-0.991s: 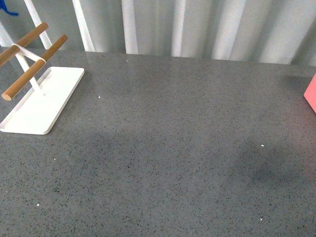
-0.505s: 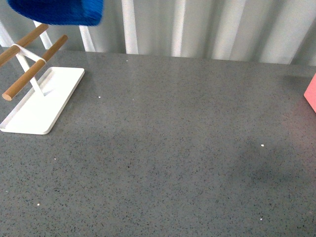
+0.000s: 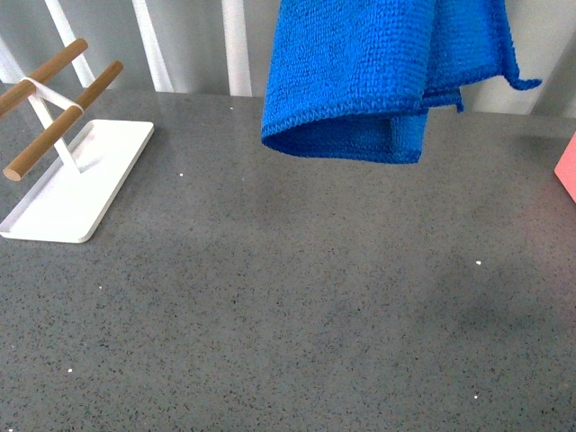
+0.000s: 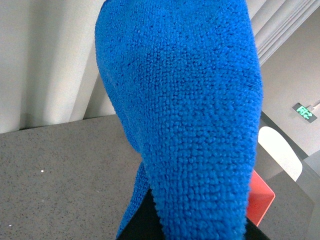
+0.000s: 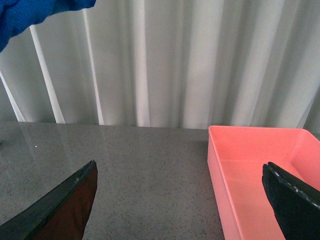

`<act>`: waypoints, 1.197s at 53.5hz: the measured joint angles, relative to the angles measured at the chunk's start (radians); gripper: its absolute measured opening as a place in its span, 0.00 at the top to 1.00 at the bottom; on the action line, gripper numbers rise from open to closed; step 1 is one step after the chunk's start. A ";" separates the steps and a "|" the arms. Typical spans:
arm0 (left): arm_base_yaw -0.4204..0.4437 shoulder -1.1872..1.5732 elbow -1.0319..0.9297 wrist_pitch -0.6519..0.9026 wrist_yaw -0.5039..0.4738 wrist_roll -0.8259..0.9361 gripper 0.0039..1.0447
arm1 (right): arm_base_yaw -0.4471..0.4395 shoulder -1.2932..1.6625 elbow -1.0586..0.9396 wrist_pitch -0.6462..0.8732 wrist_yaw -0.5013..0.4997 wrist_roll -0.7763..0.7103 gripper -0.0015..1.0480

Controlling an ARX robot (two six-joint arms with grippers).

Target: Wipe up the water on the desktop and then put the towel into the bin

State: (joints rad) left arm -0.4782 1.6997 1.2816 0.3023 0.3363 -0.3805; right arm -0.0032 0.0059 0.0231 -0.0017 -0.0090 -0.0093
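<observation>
The blue towel (image 3: 378, 72) hangs folded in the air above the far middle of the dark grey speckled desktop (image 3: 297, 297). It fills the left wrist view (image 4: 185, 115), draped over my left gripper, which is shut on it and hidden beneath the cloth. A corner of the towel shows in the right wrist view (image 5: 30, 15). My right gripper (image 5: 180, 200) is open and empty above the desktop (image 5: 145, 170), one finger over the pink bin (image 5: 260, 170). The bin's edge shows at the right in the front view (image 3: 567, 171). Neither gripper shows in the front view.
A white tray base (image 3: 81, 180) with a rack of wooden rods (image 3: 63, 117) stands at the far left. White curtains (image 3: 315, 54) hang behind the desktop. A faint darker patch (image 3: 477, 315) lies on the desktop at the right.
The towel has swung from the upper left corner rightward and lower, now hanging over the far middle of the desktop. One second ago only a scrap of blue showed.
</observation>
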 joint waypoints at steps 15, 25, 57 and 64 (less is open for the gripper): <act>-0.004 0.028 0.026 0.002 -0.003 -0.007 0.95 | -0.326 0.351 0.348 -0.239 -0.619 -0.014 0.07; -0.004 0.028 0.027 0.002 -0.007 -0.011 0.95 | -0.254 0.676 0.389 0.101 -0.730 0.011 0.07; -0.034 0.027 0.052 -0.004 -0.024 -0.056 0.95 | 0.152 1.207 0.496 0.493 -0.706 0.001 0.07; -0.053 0.027 0.056 -0.004 -0.026 -0.074 0.95 | 0.203 1.310 0.581 0.541 -0.674 0.040 0.07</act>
State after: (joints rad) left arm -0.5308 1.7264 1.3373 0.2985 0.3103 -0.4549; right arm 0.1993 1.3163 0.6041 0.5388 -0.6827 0.0303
